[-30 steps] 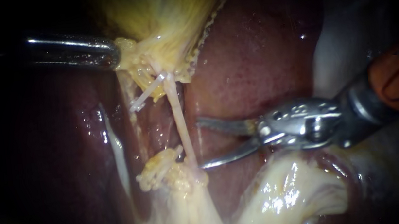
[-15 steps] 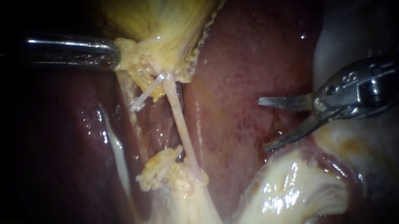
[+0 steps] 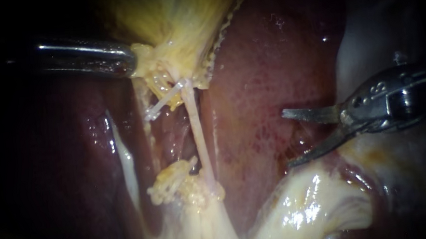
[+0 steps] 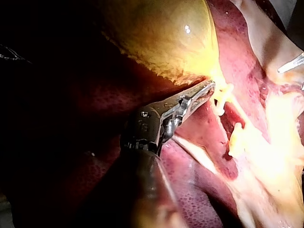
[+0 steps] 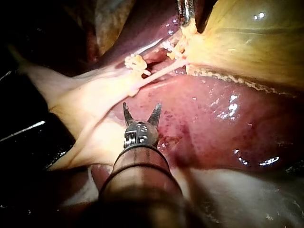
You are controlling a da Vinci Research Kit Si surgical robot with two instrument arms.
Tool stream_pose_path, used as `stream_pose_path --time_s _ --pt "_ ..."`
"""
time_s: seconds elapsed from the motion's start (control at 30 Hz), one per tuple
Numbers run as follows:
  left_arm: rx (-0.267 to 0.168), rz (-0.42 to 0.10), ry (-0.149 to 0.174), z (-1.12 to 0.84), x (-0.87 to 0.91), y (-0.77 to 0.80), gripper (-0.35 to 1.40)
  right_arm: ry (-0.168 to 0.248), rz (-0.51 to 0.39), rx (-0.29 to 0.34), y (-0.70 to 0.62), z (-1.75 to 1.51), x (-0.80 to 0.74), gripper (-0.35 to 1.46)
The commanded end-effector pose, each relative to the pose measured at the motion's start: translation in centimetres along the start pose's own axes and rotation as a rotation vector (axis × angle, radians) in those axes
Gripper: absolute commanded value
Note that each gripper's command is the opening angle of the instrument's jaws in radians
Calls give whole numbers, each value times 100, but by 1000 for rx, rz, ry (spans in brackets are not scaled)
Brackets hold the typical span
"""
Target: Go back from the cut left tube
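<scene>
The dark red liver (image 3: 270, 67) fills most of the endoscope view. The yellow gallbladder (image 3: 182, 13) lies over its upper part and narrows downward to a stringy neck. A glistening fold of pale fatty tissue (image 3: 305, 214) sits along the lower edge.

The left instrument (image 3: 132, 60) comes in level from the left. Its jaws are closed tight on the yellow tissue at the gallbladder's narrow end, and the left wrist view shows them pinched together there.

The right instrument (image 3: 286, 139) comes in from the right, over the liver and just above the pale fold. Its two thin, curved jaws are spread wide in a V with nothing between them, and they touch no tube.

An uncut tube (image 3: 199, 136) runs taut from the gallbladder's neck down to the pale tissue.

Just left of it is the cut left tube (image 3: 162, 101). Its whitish upper end hangs loose from the neck, close under the left instrument's jaws. Its lower stump (image 3: 173, 182) is knobbly and yellow and sits beside the foot of the uncut tube. Both cut ends lie well apart from the right instrument's open jaws, with the uncut tube and a band of liver between. In the right wrist view they lie ahead of those jaws.
</scene>
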Motion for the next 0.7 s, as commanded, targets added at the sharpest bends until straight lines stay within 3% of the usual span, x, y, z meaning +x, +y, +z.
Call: stream_pose_path --time_s 0.03,0.33,0.7 --pt "4 -4 0 3 1 2 -35 1 2 1 0 0 -1 145" --pt "10 -19 1 13 3 8 -35 1 3 0 2 1 -2 145" --pt "11 -19 1 11 4 8 -35 1 4 -1 4 2 -3 145"
